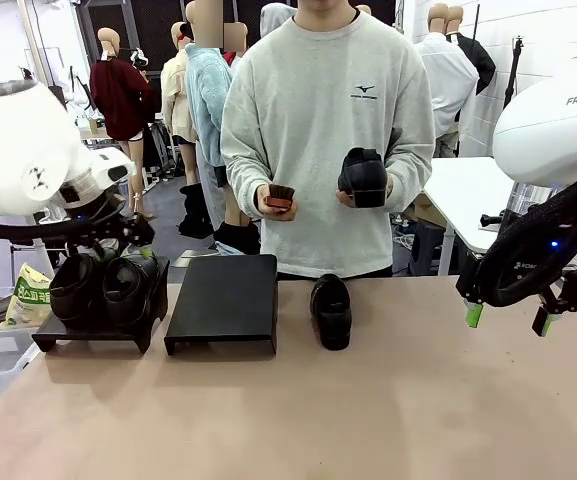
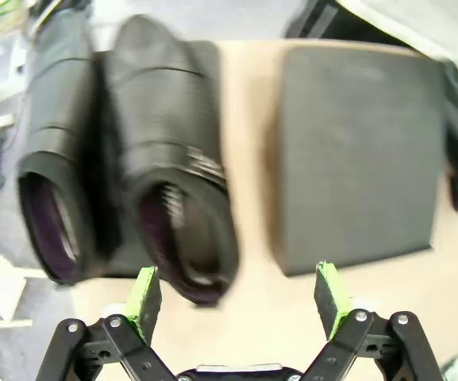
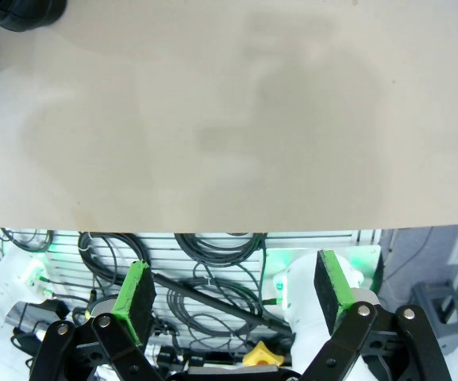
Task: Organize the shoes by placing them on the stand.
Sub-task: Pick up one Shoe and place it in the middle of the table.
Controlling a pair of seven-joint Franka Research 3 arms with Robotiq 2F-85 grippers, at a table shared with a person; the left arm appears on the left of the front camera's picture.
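Two black shoes (image 1: 98, 288) sit side by side on the left stand (image 1: 88, 335), openings toward me. My left gripper (image 2: 236, 290) hangs open just above them, nothing between its green pads; in its view they are the shoes (image 2: 125, 151). The second stand (image 1: 223, 300), a flat black one, is bare. A third shoe (image 1: 331, 310) lies on the table to its right. The person holds a fourth shoe (image 1: 364, 177) in one hand. My right gripper (image 1: 508, 318) is open above the table's right side, over the near edge in its own view (image 3: 236, 290).
The person stands at the far edge and holds a small brown block (image 1: 280, 197) in the other hand. Bare tabletop (image 1: 368, 420) stretches across the front. Cables and a robot base (image 3: 294, 284) lie below the table edge. A bin and a bag (image 1: 23, 295) sit off the left side.
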